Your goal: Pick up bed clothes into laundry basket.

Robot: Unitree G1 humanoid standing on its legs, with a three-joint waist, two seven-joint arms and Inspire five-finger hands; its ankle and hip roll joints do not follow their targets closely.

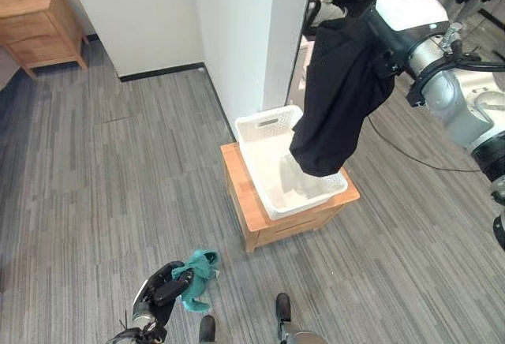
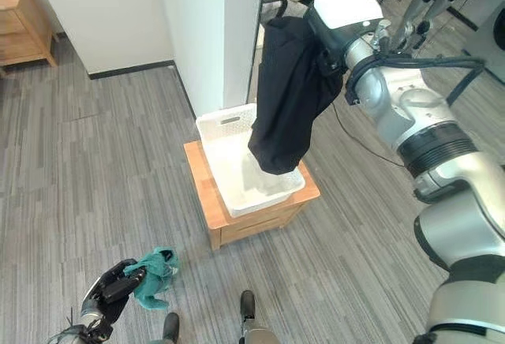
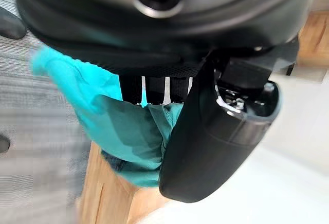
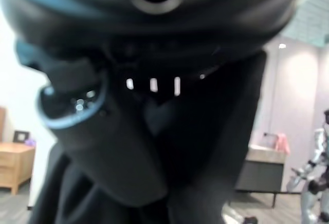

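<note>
A white laundry basket [image 1: 264,129] stands on a low wooden stand [image 1: 243,194]. My right hand [image 2: 322,50] is raised above it, shut on a black garment [image 1: 339,99] that hangs down so its lower end reaches into the basket. The same black garment [image 4: 216,147] drapes past the fingers in the right wrist view. Low at the near left, my left hand [image 1: 167,287] is shut on a teal cloth [image 1: 199,273], held about as high as the basket. The teal cloth [image 3: 123,126] bunches between thumb [image 3: 216,142] and fingers.
A white wall corner [image 1: 237,36] rises right behind the basket. A wooden nightstand [image 1: 35,24] stands at the far left. Grey carpet [image 1: 102,186] stretches open to the left of the stand.
</note>
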